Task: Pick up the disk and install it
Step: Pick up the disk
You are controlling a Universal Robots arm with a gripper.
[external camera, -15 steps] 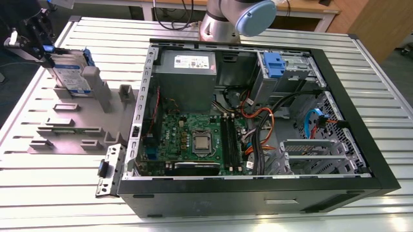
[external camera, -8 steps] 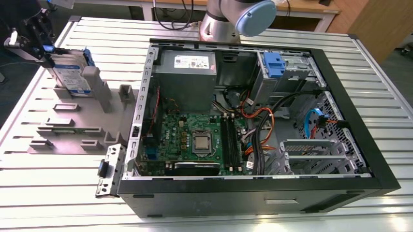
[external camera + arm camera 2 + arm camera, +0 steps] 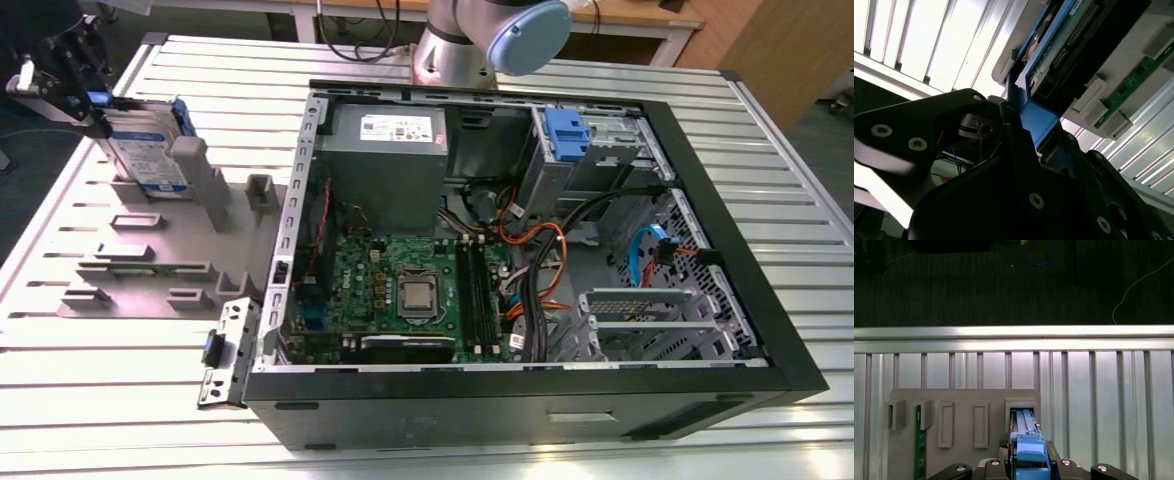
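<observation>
Step in hand: the pick-up half of the task, by my judgement; nothing of the install was yet done.
Gripper: the gripper (image 3: 100, 115) stood at 10 o'clock in the exterior view, well apart from the computer case (image 3: 507, 400).
Jaws: together on the disk (image 3: 150, 155), clamped on the blue carrier frame at its upper edge; in the first wrist view the frame (image 3: 1026, 442) sat squarely between them.
Disk: upright on edge, label facing the exterior camera, its lower edge at the slot of the grey holder plate (image 3: 147, 275). Whether it was clear of the slot I could not tell.
Second wrist view: the disk (image 3: 1046, 117) showed its blue frame and green circuit side, close against the gripper's body.
Holder plate: flat on the slatted desk (image 3: 120, 420), at 9 o'clock from the case.
Case: lay open on its side, power supply (image 3: 387, 160) at 10 o'clock inside, a blue bracket (image 3: 567, 135) in the drive cage at 1 o'clock.
Next move calls for: a straight pull in line with the slot, as I judge it, with the grip held firm so the frame neither binds nor tilts.
Risk: a skewed pull could drag the plate along.
</observation>
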